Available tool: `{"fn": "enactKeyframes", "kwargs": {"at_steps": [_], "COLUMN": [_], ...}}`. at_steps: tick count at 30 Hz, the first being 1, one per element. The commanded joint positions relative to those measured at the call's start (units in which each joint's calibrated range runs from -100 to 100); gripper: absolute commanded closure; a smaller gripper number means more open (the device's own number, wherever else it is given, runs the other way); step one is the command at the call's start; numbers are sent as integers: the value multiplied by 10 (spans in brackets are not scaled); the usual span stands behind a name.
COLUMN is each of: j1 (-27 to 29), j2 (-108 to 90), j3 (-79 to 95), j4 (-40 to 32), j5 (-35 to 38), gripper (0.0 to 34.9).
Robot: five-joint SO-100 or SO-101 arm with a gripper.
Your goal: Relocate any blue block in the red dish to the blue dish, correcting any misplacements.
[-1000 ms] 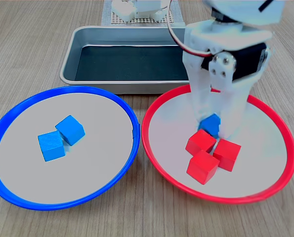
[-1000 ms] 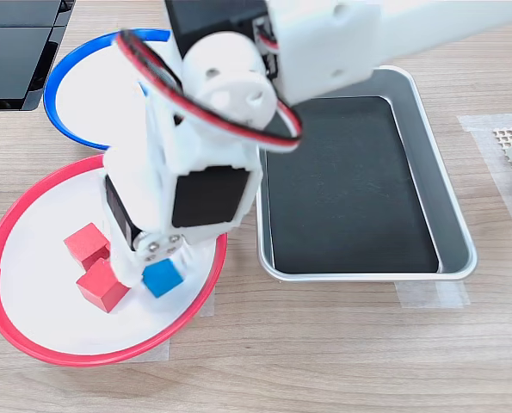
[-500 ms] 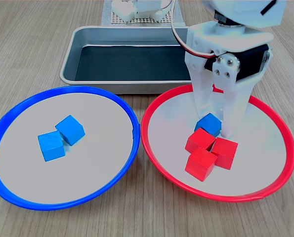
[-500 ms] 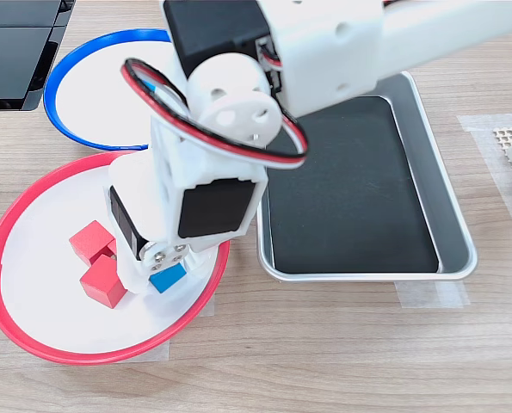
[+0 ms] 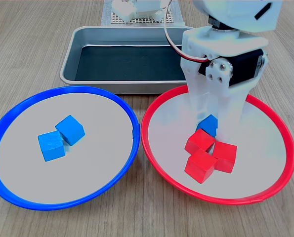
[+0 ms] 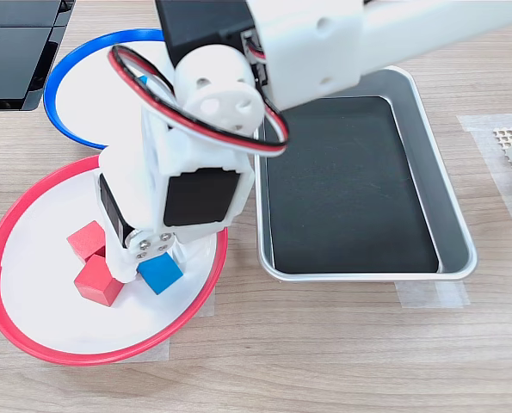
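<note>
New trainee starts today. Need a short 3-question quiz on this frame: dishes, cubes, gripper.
1. True or false: the blue dish holds two blue cubes.
2. How many red cubes lie in the red dish in the first exterior view?
3. Where is the gripper? A) over the metal tray B) down in the red dish around the blue block C) over the blue dish

Key
1. True.
2. Three, clustered and touching, right in front of the blue block.
3. B. A finger stands on each side of the block; actual contact cannot be confirmed.
</note>
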State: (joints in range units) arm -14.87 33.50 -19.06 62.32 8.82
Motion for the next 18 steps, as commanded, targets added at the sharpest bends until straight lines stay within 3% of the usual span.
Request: {"fn": "enactKeyframes", "kwargs": {"at_steps": [1, 3, 9, 18], "j1": [8, 8, 9, 6], "j2": [-4, -5, -9, -11], "j3": [-22, -20, -16, -21], "j4": [-5, -2, -2, -3], "j5": [0, 1, 2, -3], "gripper": [241, 252, 338, 348]}}
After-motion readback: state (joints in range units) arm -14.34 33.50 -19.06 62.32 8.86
